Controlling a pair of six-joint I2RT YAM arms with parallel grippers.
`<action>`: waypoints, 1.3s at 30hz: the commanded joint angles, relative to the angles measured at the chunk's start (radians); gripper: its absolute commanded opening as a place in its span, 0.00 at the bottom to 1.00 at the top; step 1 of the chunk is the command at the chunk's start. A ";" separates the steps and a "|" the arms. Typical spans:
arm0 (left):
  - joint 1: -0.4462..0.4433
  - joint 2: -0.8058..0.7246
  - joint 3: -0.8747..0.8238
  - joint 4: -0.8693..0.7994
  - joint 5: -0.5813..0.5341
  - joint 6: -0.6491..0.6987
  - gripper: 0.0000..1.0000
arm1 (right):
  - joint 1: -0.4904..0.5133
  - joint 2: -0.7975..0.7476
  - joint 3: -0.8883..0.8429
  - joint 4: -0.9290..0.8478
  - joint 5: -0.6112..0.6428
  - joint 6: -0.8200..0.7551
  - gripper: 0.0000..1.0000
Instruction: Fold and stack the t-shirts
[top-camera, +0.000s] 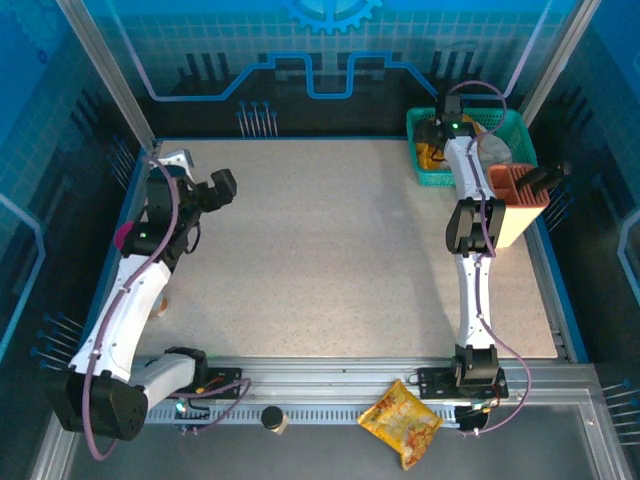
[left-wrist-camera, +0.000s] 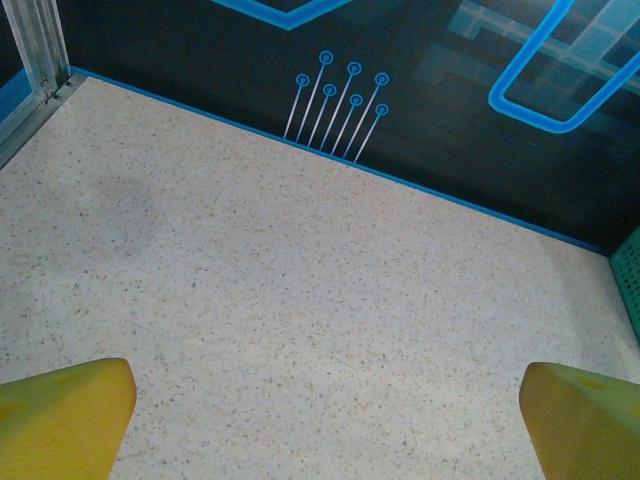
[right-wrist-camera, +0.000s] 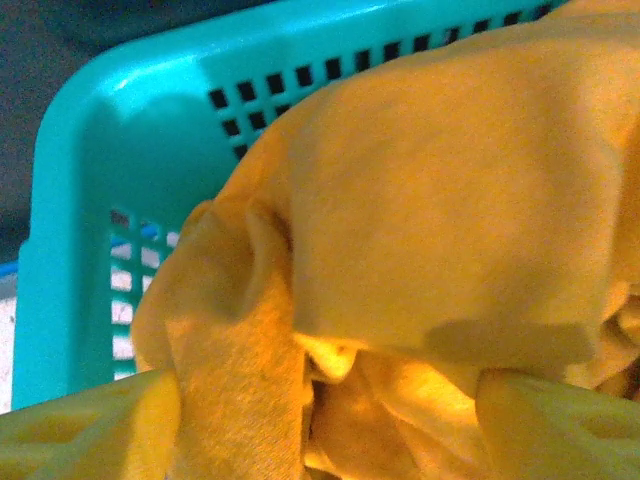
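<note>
The right arm is stretching along the right side of the table (top-camera: 330, 250) and dipping its wrist into the teal basket (top-camera: 508, 128) that is standing at the far right corner. The orange-yellow t-shirt (right-wrist-camera: 440, 200) is lying crumpled inside that basket, piled against the perforated teal wall in soft rounded folds. In the wrist view the right gripper (right-wrist-camera: 330, 420) is sitting low over the heap with its yellow fingers (right-wrist-camera: 90, 430) standing well apart. They are straddling a bunch of cloth, with one rolled fold touching the inner face of the left-hand finger. The cloth between them is lying loose, with shadowed gaps and no sign of squeezing, so this claw is released rather than grasping. The left arm is bending over the left side of the table, and the left gripper (top-camera: 222, 185) is hanging above the bare speckled surface near the far left corner. Its two yellow fingertips (left-wrist-camera: 70, 410) are spread wide with nothing between them but tabletop – released as well. Just beside the basket, on its near side, an orange-brown holder (top-camera: 515, 205) is standing at the right edge of the table with dark things poking out of its top. A shiny orange-yellow snack packet (top-camera: 400, 422) is lying on the grey ledge in front of the arm bases, well apart from the shirt
</note>
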 joint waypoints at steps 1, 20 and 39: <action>-0.006 0.013 -0.017 0.031 0.011 0.035 0.99 | -0.025 0.027 0.033 0.039 0.036 0.053 0.70; -0.006 -0.008 -0.005 0.002 0.044 0.032 0.99 | -0.041 -0.044 -0.020 0.068 -0.005 0.036 0.00; -0.006 -0.065 0.043 -0.073 0.106 0.035 0.99 | -0.008 -0.229 -0.045 0.024 0.009 0.013 0.28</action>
